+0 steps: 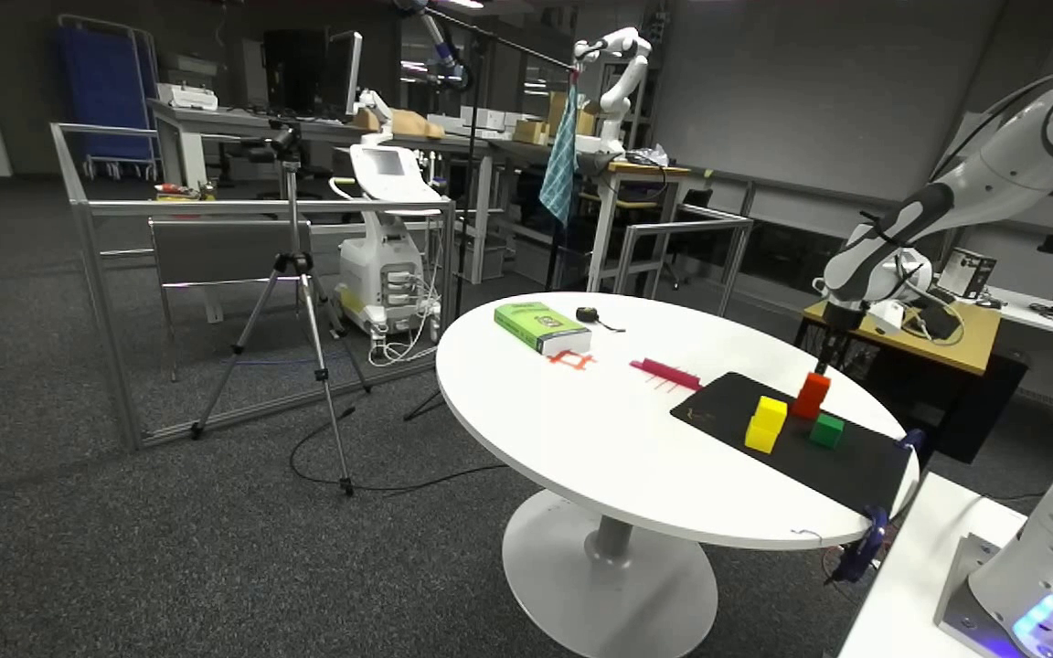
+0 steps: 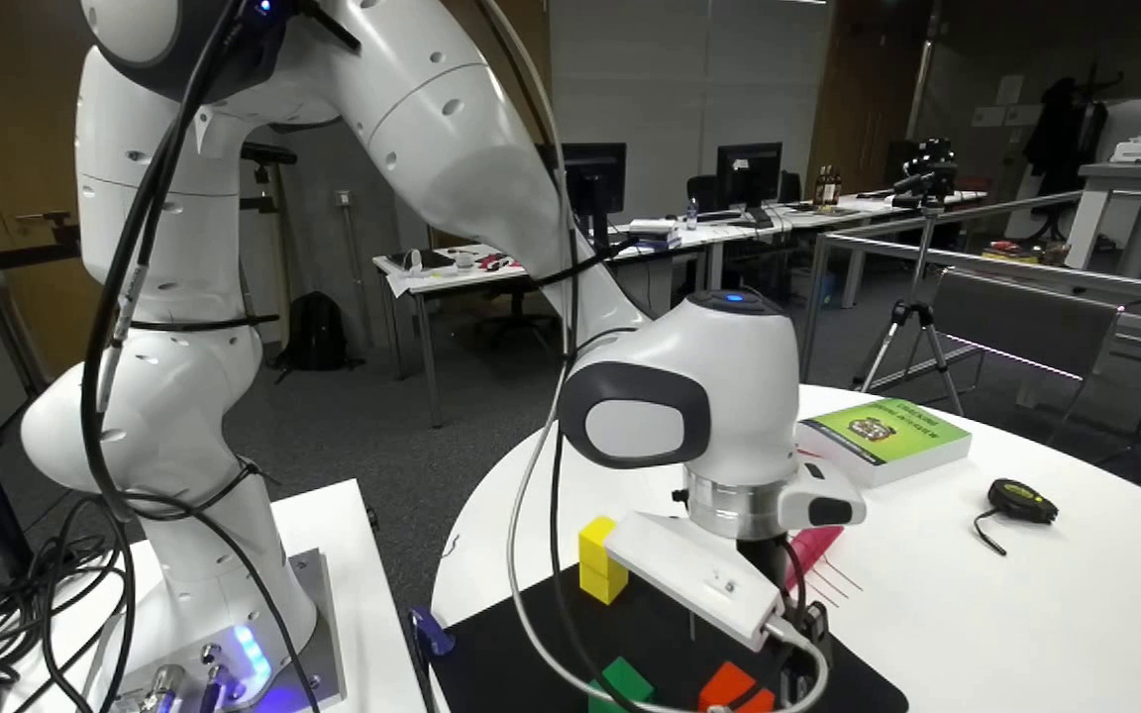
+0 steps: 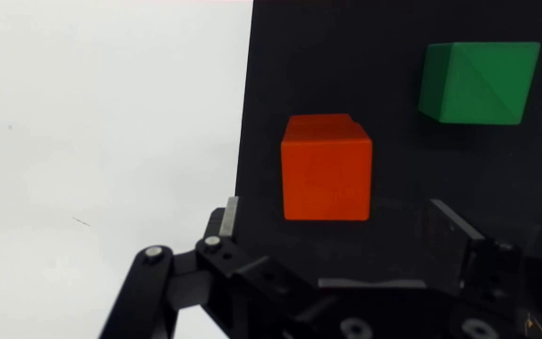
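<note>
My gripper stands open in the wrist view, with no block touching its fingers. Just beyond the fingertips, between their lines, is the top red block, a gap on either side of it. In an exterior view that block rests on a second red block, and the dark gripper is right at the top of this stack. A green block lies near the red ones on the black mat. Two yellow blocks form another stack beside them, seen in both exterior views.
The mat covers one side of a round white table; blue clamps sit at the edge. Further off are a thick green book, a black tape measure, a magenta bar and an orange lattice piece.
</note>
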`<state>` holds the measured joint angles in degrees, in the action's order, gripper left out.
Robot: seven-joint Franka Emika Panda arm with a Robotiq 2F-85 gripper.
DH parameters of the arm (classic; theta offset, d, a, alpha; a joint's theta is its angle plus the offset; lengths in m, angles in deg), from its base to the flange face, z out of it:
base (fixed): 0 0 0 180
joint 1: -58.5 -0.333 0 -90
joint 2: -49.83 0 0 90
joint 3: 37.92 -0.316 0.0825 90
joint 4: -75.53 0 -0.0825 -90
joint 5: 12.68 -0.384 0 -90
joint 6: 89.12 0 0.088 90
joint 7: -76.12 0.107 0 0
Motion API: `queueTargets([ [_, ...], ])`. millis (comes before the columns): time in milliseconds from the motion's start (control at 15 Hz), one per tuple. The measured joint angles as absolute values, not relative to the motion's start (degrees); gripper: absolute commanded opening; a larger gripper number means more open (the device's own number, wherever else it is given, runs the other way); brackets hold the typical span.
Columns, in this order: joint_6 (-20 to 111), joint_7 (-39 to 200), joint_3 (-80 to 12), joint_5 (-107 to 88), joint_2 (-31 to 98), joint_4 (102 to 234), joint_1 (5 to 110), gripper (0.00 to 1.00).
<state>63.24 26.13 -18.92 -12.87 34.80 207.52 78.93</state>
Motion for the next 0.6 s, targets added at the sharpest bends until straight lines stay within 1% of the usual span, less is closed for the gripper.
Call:
queueTargets([
  [600, 63.2, 26.1, -19.4, -11.0, 31.1, 205.3, 79.8, 1.0],
])
